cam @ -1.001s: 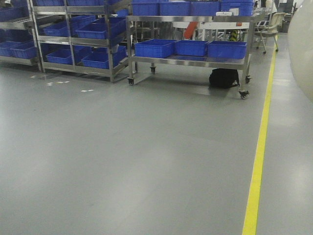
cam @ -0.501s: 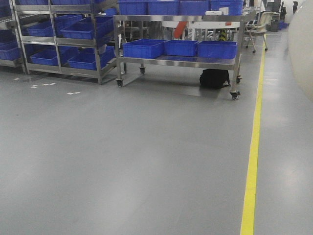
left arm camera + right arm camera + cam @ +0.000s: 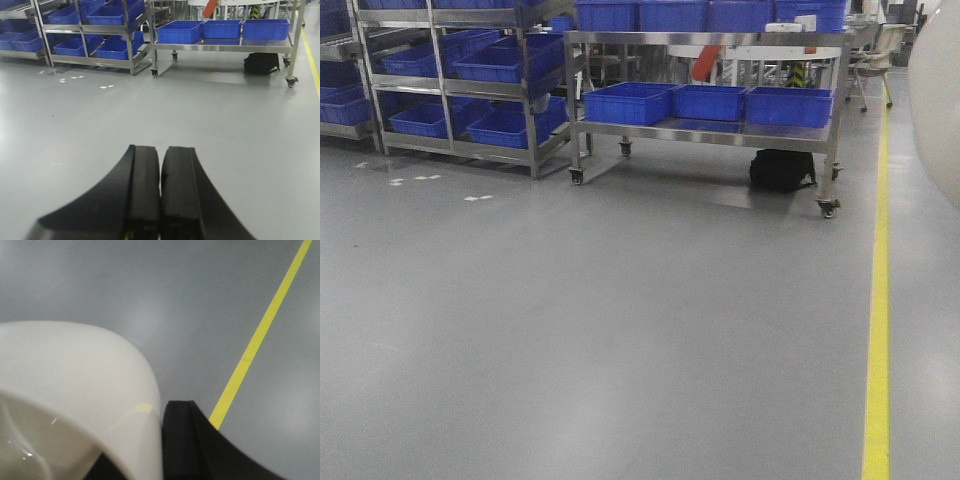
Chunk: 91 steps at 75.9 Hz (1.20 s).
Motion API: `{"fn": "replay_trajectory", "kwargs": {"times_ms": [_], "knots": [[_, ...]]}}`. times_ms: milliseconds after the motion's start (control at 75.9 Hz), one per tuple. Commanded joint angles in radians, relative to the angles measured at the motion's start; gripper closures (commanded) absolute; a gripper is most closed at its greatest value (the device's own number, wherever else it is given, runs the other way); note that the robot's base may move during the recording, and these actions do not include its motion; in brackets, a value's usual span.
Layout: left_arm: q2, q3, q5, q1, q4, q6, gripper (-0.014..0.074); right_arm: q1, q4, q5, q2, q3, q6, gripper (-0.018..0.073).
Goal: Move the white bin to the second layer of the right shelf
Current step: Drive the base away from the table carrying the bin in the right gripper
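Jaws at right pinch the glossy, rounded white bin (image 3: 75, 380); left jaws press together.

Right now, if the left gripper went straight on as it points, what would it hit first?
Nothing close: bare grey floor lies ahead of the left gripper, then the wheeled steel cart with blue crates, though depth is unclear.

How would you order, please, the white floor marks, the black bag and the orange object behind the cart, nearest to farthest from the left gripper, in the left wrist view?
1. White floor marks, ahead-left of the left gripper.
2. Black bag, under the cart, right.
3. Orange object, behind the cart.
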Motion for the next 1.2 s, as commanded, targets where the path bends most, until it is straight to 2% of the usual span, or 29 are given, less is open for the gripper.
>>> {"fn": "replay_trajectory", "kwargs": {"times_ms": [0,1186], "knots": [[-0.014,0.037,-0.087,-0.003,0.0,-0.005,0.0512,-0.007,-0.006,-0.091,0.001,-0.031,0.004,0.0504],[-0.014,0.037,-0.087,-0.003,0.0,-0.005,0.0512,-0.007,-0.006,-0.091,0.001,-0.031,0.004,0.0504]]}}
